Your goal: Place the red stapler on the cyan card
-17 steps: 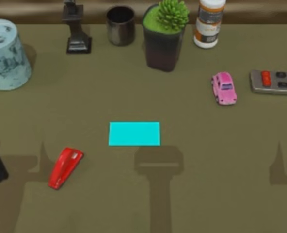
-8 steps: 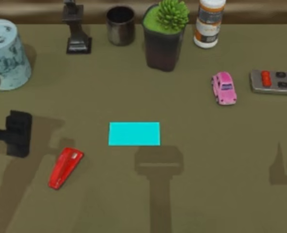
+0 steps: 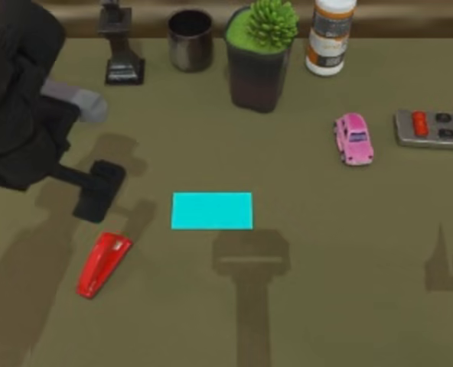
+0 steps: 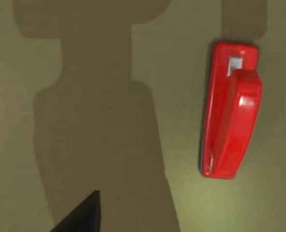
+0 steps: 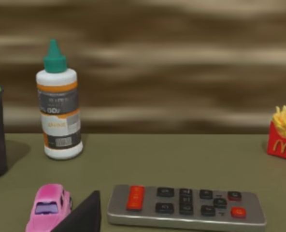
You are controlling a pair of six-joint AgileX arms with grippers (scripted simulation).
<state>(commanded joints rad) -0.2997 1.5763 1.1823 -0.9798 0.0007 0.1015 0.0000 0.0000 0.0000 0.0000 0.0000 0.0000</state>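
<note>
While upright, plant pot point(image 3: 255, 73) (leafy)

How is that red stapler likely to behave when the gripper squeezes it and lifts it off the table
The red stapler looks rigid, so it should probably keep its shape under a squeeze. Its glossy, rounded top may be slippery, so the fingers could slide. It lies flat and long on the table, so it seems unlikely to roll, though a nudge might spin it.

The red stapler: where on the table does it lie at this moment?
In the top view the red stapler lies flat at the front left of the table, left of and nearer than the cyan card, just below the left gripper.
</note>
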